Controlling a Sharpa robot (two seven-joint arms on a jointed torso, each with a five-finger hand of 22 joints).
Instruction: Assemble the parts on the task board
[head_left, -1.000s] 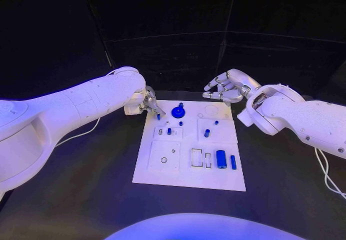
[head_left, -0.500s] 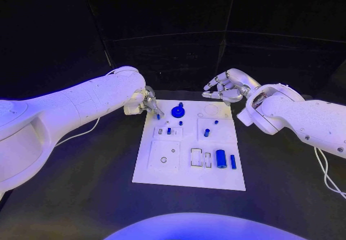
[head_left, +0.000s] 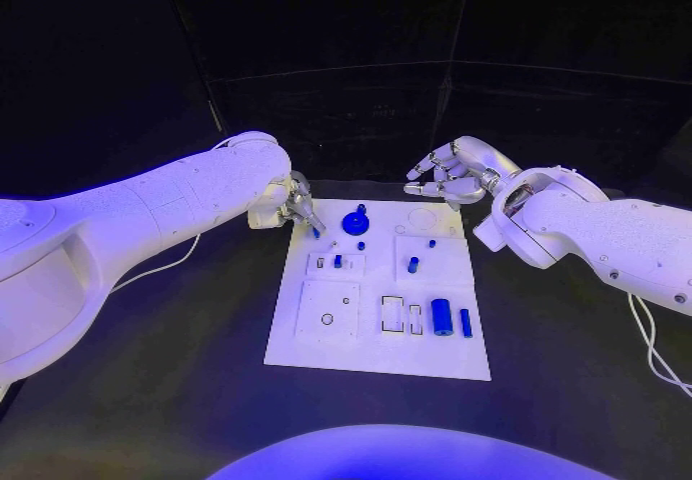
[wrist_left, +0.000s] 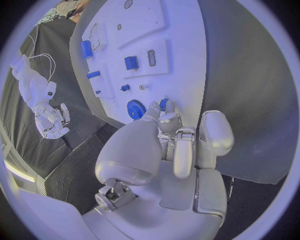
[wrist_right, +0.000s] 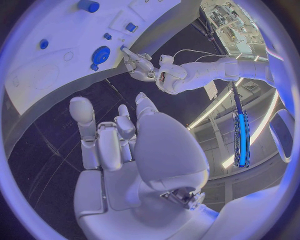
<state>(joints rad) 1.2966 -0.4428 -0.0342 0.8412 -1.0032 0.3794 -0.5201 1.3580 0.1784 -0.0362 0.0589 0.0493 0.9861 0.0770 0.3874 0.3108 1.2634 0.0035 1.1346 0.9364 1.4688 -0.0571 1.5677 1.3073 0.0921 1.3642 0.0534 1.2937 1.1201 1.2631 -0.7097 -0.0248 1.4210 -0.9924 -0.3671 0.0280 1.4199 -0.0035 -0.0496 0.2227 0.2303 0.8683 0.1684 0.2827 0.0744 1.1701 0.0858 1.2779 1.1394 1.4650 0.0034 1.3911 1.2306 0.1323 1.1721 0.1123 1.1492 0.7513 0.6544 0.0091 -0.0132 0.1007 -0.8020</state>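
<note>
The white task board (head_left: 378, 350) lies mid-table. At its far left corner my left hand (head_left: 296, 208) pinches a small blue peg (head_left: 315, 231) at its fingertips; in the left wrist view this peg (wrist_left: 164, 104) sits just beside the blue gear (wrist_left: 135, 109). The gear (head_left: 356, 215) stands on the board's far edge. My right hand (head_left: 447, 175) hovers beyond the far right corner, fingers loosely apart and holding nothing. Two blue cylinders, one thick (head_left: 441, 317) and one slim (head_left: 466, 322), lie at the right, and a few small blue pieces (head_left: 413, 266) stand in the middle.
Black table (head_left: 173, 400) surrounds the board on all sides. A white cable (head_left: 656, 350) trails along the right side. Dark walls stand close behind the far edge.
The left hand with its peg has barely moved. The right hand holds its place.
</note>
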